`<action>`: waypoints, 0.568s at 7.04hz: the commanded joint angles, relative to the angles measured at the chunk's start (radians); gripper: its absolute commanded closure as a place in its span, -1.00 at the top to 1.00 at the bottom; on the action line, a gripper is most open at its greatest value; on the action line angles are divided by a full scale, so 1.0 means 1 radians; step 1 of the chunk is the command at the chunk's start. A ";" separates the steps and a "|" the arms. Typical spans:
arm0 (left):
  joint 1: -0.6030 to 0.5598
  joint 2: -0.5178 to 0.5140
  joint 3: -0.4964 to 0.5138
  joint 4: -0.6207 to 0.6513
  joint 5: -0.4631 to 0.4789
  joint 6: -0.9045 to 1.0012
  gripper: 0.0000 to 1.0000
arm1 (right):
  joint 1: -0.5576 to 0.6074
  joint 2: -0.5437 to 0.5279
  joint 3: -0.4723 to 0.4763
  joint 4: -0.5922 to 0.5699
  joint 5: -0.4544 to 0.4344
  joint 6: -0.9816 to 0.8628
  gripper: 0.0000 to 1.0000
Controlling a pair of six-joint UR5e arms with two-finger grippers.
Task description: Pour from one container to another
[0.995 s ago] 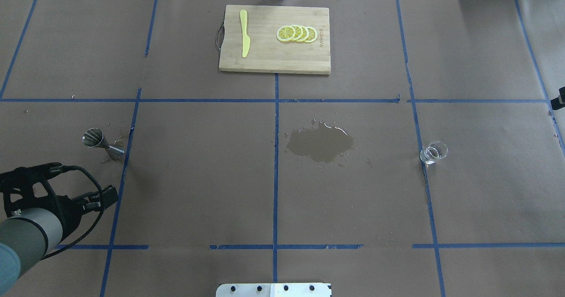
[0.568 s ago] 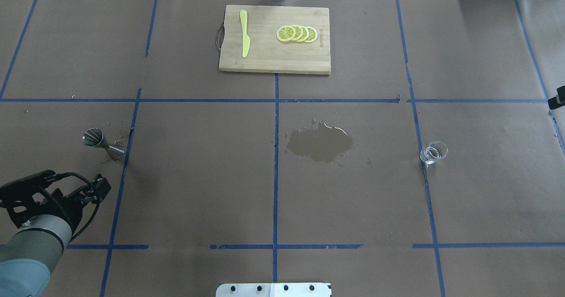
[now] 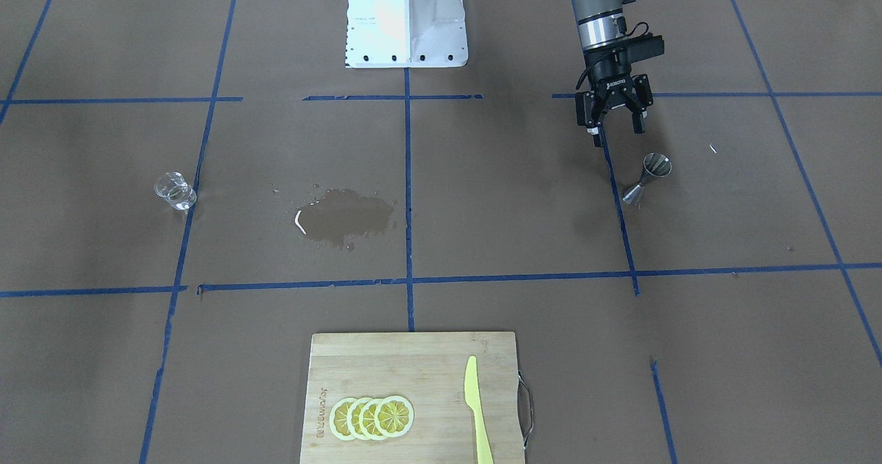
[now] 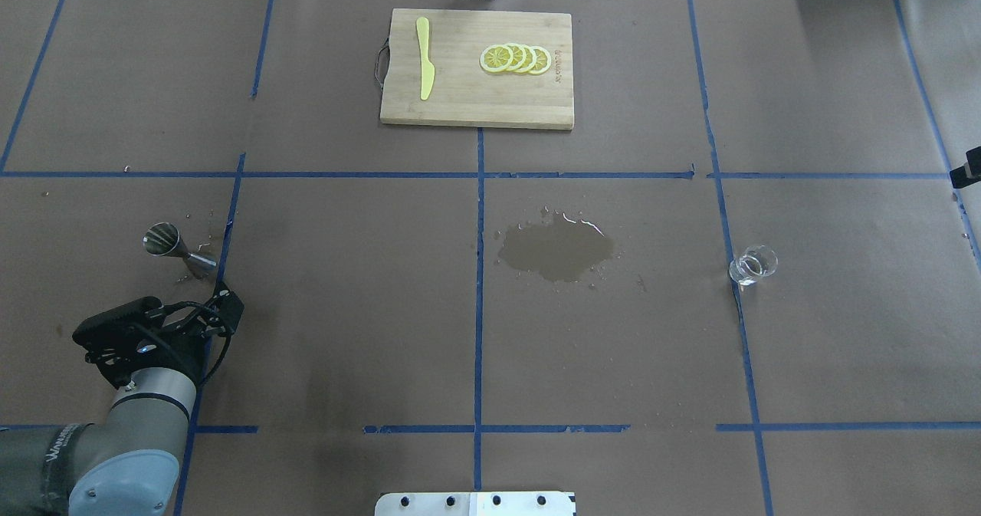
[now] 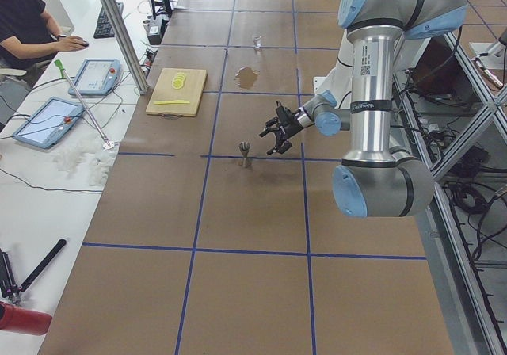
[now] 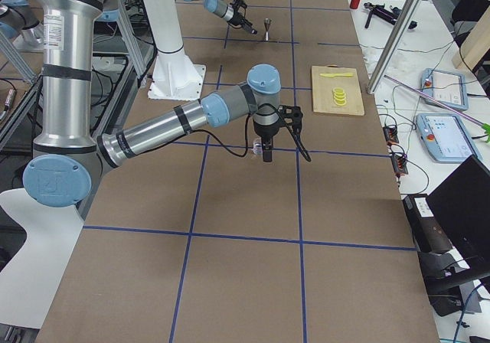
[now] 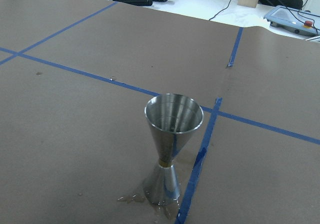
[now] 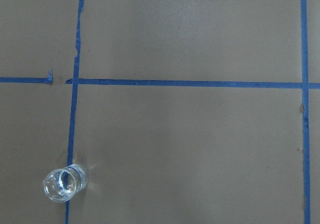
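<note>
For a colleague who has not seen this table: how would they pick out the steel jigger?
From the wet patch at the table's middle, go toward the robot's left side. Ahead of the left gripper, beside a blue tape line, stands the jigger: shiny metal, hourglass-shaped, unlike the clear tumbler opposite.

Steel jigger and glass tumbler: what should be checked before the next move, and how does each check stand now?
1. Shiny steel hourglass jigger upright: ok.
2. Small clear glass tumbler upright: ok.
3. Left gripper open, empty, apart from jigger: ok.
4. Liquid in tumbler: cannot tell.
5. Brown table paper dry: not ok, puddle mid-table, droplets at jigger's foot.
6. Right gripper open: cannot tell.
</note>
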 commanded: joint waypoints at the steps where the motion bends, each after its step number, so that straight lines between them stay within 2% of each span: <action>1: -0.020 -0.014 0.069 0.008 0.083 -0.001 0.96 | 0.001 -0.002 0.013 -0.002 0.016 0.000 1.00; 4: -0.068 -0.023 0.160 0.031 0.134 0.007 0.88 | 0.001 -0.002 0.031 -0.002 0.017 0.032 1.00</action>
